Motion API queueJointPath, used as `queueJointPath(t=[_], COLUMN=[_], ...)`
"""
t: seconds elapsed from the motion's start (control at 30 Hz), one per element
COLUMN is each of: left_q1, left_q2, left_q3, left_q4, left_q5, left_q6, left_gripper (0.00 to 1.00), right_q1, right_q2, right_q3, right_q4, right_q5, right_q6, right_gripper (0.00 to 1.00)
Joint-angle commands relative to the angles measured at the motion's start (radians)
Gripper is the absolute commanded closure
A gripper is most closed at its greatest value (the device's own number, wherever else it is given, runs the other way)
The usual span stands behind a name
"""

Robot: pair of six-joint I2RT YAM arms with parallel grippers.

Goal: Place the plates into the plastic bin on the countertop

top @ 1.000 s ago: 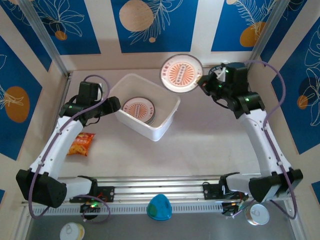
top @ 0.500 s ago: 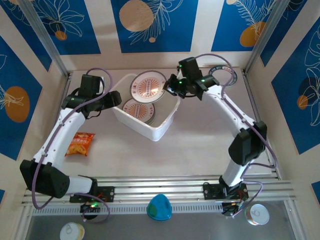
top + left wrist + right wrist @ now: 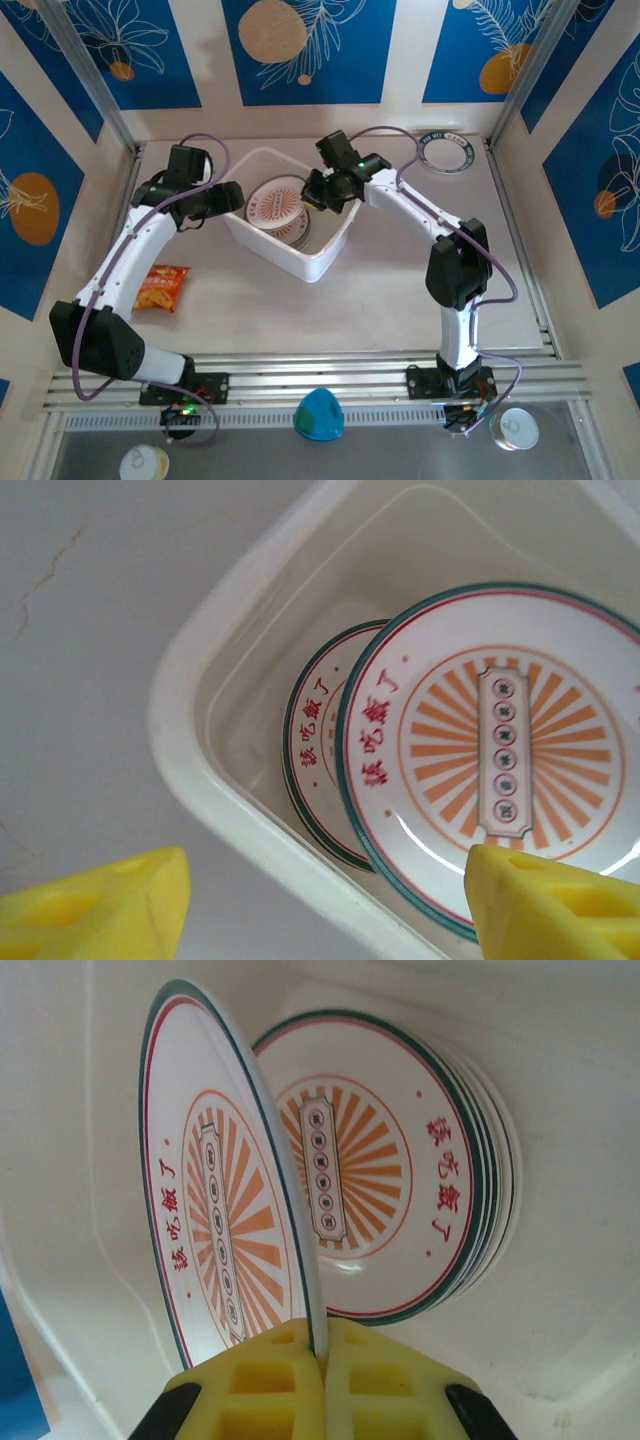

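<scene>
We think this is a robot lab booth: painted blue walls [image 3: 310, 50] stand around a small countertop [image 3: 400, 280] edged with metal rails [image 3: 330, 372].

Tilted plate [image 3: 500, 750] blocks most of the stack [image 3: 312, 742] below, so the count's anybody's guess. Its rim runs off the picture's edge.

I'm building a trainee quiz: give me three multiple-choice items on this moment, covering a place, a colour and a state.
1. Where is the orange snack packet? A on the pale beige countertop, left of the translucent white plastic bin; B inside the bin; C on a plate.
2. Ray colour on the round white sunburst plate held? A blue; B orange; C black.
3. The right hand is: A open; B shut empty; C shut on that plate's rim.
A, it lies beside the bin; B, orange rays; C, pads pinch the rim.
</scene>
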Motion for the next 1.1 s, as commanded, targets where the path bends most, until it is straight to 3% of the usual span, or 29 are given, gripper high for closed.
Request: queueJointPath(t=[0.0, 0.5, 1.07], left_q1=[0.014, 0.037, 0.053], left_q2=[0.015, -0.001, -0.064], left_q3=[0.023, -0.014, -0.083], left_q4=[-0.014, -0.007, 0.006], left_q5=[0.005, 0.017, 0.037], left_q6=[0.019, 0.028, 0.048], left_gripper=[0.27, 0.26, 0.26], right_q1=[0.022, 0.06, 0.139], right_q2=[0.026, 0.149, 0.125], right_q3=[0.03, 0.103, 0.108], right_q4=[-0.026, -0.113, -0.138], right_q5=[0.04, 0.105, 0.293], right_q6=[0.117, 0.222, 0.35], right_gripper=[1.0, 1.0, 1.0])
